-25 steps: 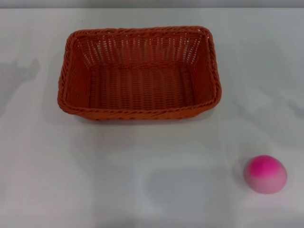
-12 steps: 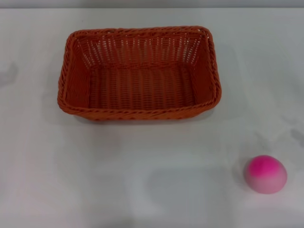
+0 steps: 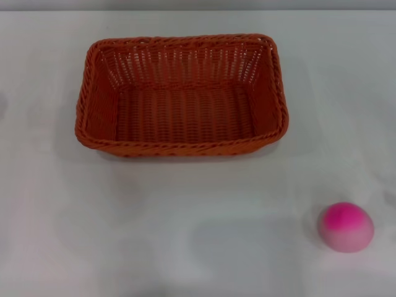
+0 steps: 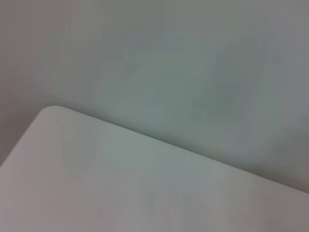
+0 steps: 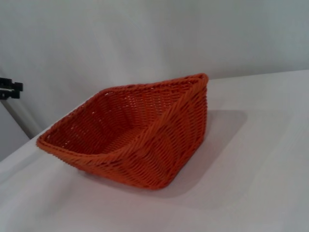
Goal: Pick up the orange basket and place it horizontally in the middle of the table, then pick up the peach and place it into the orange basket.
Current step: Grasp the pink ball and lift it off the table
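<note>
Peach [image 3: 346, 226] only in head view; orange basket [image 5: 133, 140] in right wrist view.

White table [image 3: 185, 235]: orange basket [image 3: 182, 147], peach [image 3: 346, 226].

The light is soft and even. The white tabletop [image 3: 185, 235] looks bright with a faint shine. The orange basket [image 3: 181, 94] drops a pale shadow beside it, and the peach [image 3: 346, 226] has a small dim one. The left wrist view is blurry and grey.
</note>
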Motion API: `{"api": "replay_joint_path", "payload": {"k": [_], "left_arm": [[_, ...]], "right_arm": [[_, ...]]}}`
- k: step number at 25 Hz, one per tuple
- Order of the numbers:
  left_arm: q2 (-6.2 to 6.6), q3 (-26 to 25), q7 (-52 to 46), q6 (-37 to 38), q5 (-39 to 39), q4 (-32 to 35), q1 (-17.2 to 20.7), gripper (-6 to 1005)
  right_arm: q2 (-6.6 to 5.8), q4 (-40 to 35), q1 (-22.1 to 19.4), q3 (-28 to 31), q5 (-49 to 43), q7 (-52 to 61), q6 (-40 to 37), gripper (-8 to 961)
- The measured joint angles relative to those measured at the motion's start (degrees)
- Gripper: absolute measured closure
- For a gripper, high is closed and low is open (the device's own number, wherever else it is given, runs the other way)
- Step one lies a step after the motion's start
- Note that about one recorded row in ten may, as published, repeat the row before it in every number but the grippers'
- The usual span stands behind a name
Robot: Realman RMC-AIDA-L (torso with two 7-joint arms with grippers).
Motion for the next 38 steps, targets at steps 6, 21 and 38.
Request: {"api": "replay_joint_path", "payload": {"k": [6,21,38], "left_arm": [[-0.01,-0.6,0.2,-0.1,-1.3,0.3,0.1,472],[-0.01,-0.7,-0.1,-0.2,-4.2,0.9,-0.3,471],[0.0,-3.6,1.8,-3.2,-8.3,2.2,0.3,472]], "right_arm": [[0.08,-0.6,-0.7,0.0,-3.1,-0.3,0.4,87],[1.94,-1.9,1.9,-0.5,-9.0,0.1,2.0,88],[5.32,-6.0,2.5,-0.6,-13.7,1.4,4.0,88]]}}
